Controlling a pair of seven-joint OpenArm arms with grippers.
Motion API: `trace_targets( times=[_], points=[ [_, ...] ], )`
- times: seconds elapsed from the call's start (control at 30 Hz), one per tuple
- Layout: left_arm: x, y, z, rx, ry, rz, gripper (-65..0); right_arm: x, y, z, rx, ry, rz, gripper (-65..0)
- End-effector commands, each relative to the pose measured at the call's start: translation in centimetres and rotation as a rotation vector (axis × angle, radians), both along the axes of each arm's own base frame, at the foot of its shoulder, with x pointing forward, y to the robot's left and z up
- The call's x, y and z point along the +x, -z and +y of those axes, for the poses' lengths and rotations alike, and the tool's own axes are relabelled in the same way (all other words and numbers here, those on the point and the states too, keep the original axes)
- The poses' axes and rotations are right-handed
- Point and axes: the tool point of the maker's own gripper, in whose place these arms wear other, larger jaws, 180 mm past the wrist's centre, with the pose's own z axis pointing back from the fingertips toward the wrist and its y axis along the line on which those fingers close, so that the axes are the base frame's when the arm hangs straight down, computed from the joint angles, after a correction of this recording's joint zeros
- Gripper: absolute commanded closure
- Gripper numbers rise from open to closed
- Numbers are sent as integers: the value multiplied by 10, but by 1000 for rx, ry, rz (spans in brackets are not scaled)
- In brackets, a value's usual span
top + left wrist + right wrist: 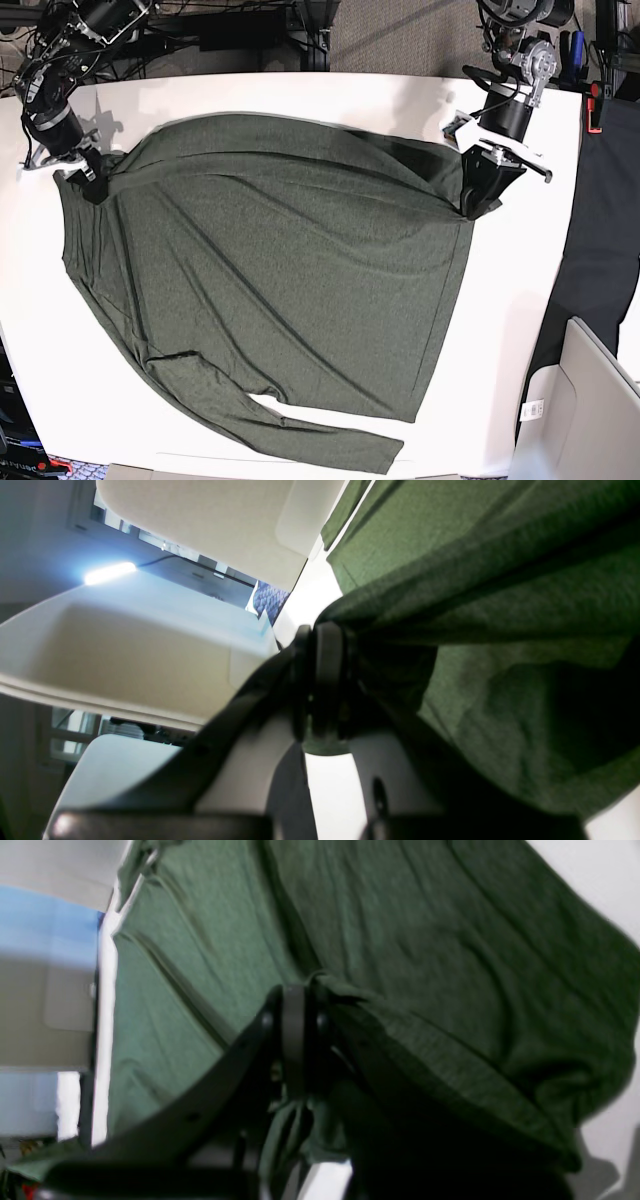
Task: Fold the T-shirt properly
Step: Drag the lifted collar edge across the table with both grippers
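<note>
The big dark green cloth T-shirt (290, 290) lies on the flat white table (520, 290). Two black metal grippers, left (468, 214) and right (100, 196), pinch its arm-side edge. One bright white lamp (110, 573) glows in the room, near pale, smooth panels (215, 525).

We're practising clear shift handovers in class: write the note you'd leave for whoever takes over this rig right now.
Left gripper: shut on one end of the lifted fold of the long-sleeved shirt.
Right gripper: shut on the fold's other end.
Shirt: on the white table, body spread out, one sleeve lying at the edge nearest the base camera.
Done: both ends gripped.
Left: bring the fold over, lay it down, tuck in that sleeve.
</note>
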Motion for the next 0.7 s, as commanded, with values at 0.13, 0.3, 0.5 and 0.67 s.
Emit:
trace_targets(
  times=[0.13,0.3,0.5,0.67],
  points=[
    [13,-17,3,7,2,-70,0,9,-21,-14,-30,35,-79,-2],
    [20,-19,9,11,-34,-70,0,6,-24,-24,-39,73,-98,-2],
    [22,-3,19,26,-61,-32,0,4,-17,-25,-19,89,-88,-2],
    [18,17,26,33,-86,19,-1,1,-8,-24,0,94,-65,-2]
  ],
)
